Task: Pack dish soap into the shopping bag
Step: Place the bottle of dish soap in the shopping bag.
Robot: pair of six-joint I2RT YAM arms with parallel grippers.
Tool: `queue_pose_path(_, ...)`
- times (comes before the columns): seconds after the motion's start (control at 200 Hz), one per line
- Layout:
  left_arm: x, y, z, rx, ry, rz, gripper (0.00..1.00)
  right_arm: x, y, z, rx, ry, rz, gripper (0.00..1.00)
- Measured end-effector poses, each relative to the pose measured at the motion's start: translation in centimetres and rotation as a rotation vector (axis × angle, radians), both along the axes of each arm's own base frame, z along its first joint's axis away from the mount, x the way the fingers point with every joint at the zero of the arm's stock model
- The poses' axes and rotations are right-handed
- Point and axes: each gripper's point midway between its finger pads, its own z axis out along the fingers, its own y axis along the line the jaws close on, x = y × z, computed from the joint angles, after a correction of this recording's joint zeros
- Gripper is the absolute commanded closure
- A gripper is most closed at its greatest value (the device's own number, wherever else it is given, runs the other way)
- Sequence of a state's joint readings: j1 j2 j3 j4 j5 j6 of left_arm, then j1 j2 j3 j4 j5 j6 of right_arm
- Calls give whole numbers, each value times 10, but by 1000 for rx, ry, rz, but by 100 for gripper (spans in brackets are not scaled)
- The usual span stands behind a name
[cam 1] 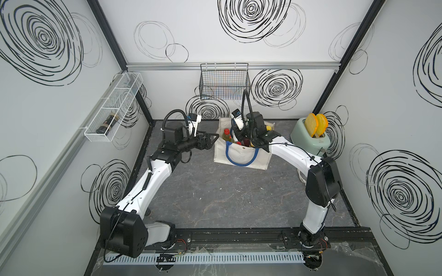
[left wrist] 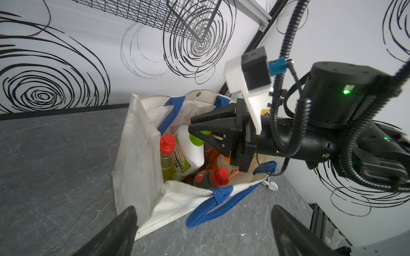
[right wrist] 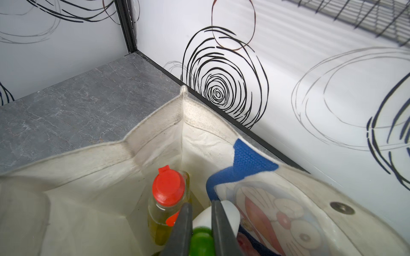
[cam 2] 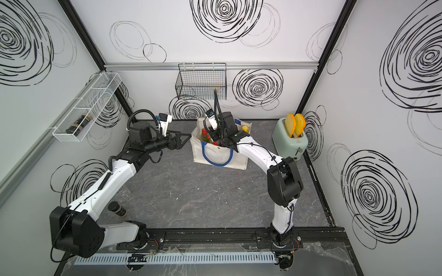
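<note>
Your right gripper is reaching down into the open mouth of the shopping bag. Its two fingers are clamping the green cap of the white bottle between them. That bottle is sitting inside the bag, below the rim.

Your left gripper is hovering outside the bag, just beside its left side wall, at about rim height. Its jaws are standing wide apart and are holding nothing.

Contents, as far as you are able to see them:
- A red-capped bottle of yellow-green liquid is standing upright against the bag's left side wall, just beside the white bottle.
- A second red-capped bottle, dark in the body, is leaning against the near wall.
- Orange plastic is showing under the right gripper in the left wrist view, but the gripper is hiding most of it.
- A yellow cap is poking up at the bag's right end, behind your right arm.

The bag is standing upright on the grey tabletop, near the back wall and below the black wire basket. One blue handle is drooping over its front wall. A mint-green toaster is standing to the right of the bag, apart from it.
</note>
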State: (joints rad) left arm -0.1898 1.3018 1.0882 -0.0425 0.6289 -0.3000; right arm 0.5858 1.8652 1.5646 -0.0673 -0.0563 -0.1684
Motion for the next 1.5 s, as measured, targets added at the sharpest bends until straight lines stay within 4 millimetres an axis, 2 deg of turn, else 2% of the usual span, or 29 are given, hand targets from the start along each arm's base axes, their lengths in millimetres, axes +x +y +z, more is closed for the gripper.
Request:
queue_pose_path(0.085, 0, 0, 0, 0, 0, 1, 4, 6, 1, -9, 1, 14, -3, 88)
queue_pose_path(0.18, 0, 0, 0, 0, 0, 1, 4, 9, 3, -19, 3, 28, -1, 80)
queue_pose_path(0.235, 0, 0, 0, 0, 1, 1, 4, 10, 4, -20, 7, 31, 1, 73)
queue_pose_path(0.335, 1, 0, -1, 1, 4, 1, 4, 13, 5, -20, 12, 32, 2, 72)
queue_pose_path(0.415, 2, 0, -3, 2, 8, 0, 4, 13, 5, -20, 18, 36, 0, 64)
queue_pose_path(0.5, 2, 0, -5, 3, 11, 1, 4, 13, 6, -20, 23, 39, 2, 61)
queue_pose_path(0.76, 3, 0, -6, 3, 15, 1, 4, 13, 5, -20, 24, 41, 5, 32)
queue_pose_path(1.026, 3, 0, -6, 3, 15, 1, 4, 13, 4, -20, 25, 42, 3, 26)
queue_pose_path(1.166, 3, 0, -6, 3, 15, 1, 4, 13, 3, -21, 19, 44, 0, 16)
queue_pose_path(1.256, 3, 0, -6, 3, 15, 1, 4, 13, 1, -21, 15, 47, -3, 13)
queue_pose_path(1.501, 3, 0, -6, 3, 15, 0, 4, 11, -11, -21, 11, 84, -28, 6)
